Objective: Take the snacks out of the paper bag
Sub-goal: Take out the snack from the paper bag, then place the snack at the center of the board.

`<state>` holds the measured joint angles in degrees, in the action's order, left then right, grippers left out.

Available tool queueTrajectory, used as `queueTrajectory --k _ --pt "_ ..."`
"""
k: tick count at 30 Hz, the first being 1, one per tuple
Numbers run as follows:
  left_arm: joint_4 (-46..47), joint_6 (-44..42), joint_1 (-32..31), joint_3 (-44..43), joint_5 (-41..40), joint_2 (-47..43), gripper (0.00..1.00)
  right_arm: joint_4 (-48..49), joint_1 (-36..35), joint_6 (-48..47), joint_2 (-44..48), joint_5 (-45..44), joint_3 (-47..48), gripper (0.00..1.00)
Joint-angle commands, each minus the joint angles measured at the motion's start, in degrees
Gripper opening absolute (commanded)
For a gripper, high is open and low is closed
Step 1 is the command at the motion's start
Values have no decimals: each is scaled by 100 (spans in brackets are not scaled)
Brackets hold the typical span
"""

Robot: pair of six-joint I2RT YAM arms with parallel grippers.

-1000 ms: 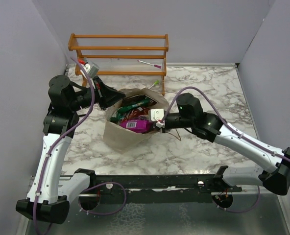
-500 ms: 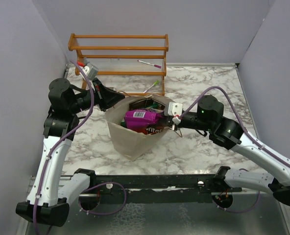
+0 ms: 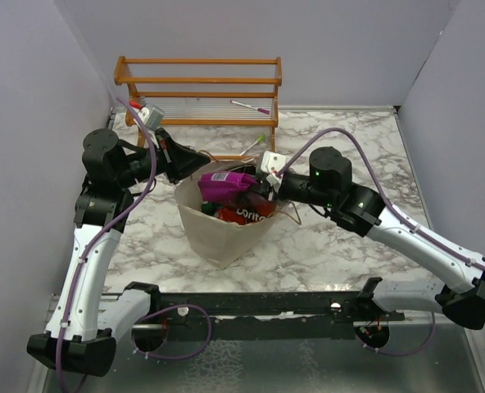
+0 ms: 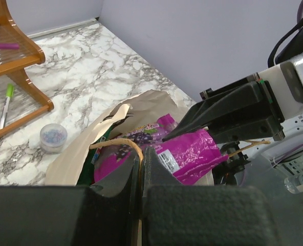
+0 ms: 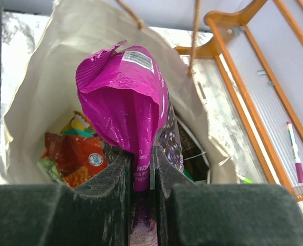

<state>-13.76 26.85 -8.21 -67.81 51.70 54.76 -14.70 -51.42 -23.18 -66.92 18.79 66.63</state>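
You're mid-extraction on one snack right now: your right gripper (image 5: 141, 161) has its fingers clamped on the bottom end of the purple packet (image 3: 222, 187), and that packet sits up at the mouth of the paper bag (image 3: 214, 233), above the rest of the pile but, from what I can see, not out past the rim yet. Your left gripper (image 4: 140, 164) is pinched tight on the bag's string handle (image 4: 122, 142), which looks like it's there to hold the bag steady and open (good call, that bag looks floppy). Next move as I'd judge it: pull the purple packet up and away to your right until it clears the rim, keep it off the other handle strings hanging beside it, then set it on a bare patch of the marble table (image 3: 349, 139) and let go. Plenty more is left inside, including a red packet (image 3: 241, 214) and an orange packet (image 5: 72, 154) with green bits around them, so you're early in the job. On writing: the red one reads like "Doritos" from the top camera. The purple one has a white barcode label (image 5: 137, 58), too small to read, and some vertical letters down between your right fingers that I can only half make out. Nothing legible on the bag itself.
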Motion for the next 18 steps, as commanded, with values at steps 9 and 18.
queueTrajectory --k 9,18 --pt "-26 -82 29 -456 -10 53 0 1215 -17 143 -104 -844 998 1" --pt "-362 -215 28 -611 -440 214 0 1154 -13 68 37 -1081 1458 1"
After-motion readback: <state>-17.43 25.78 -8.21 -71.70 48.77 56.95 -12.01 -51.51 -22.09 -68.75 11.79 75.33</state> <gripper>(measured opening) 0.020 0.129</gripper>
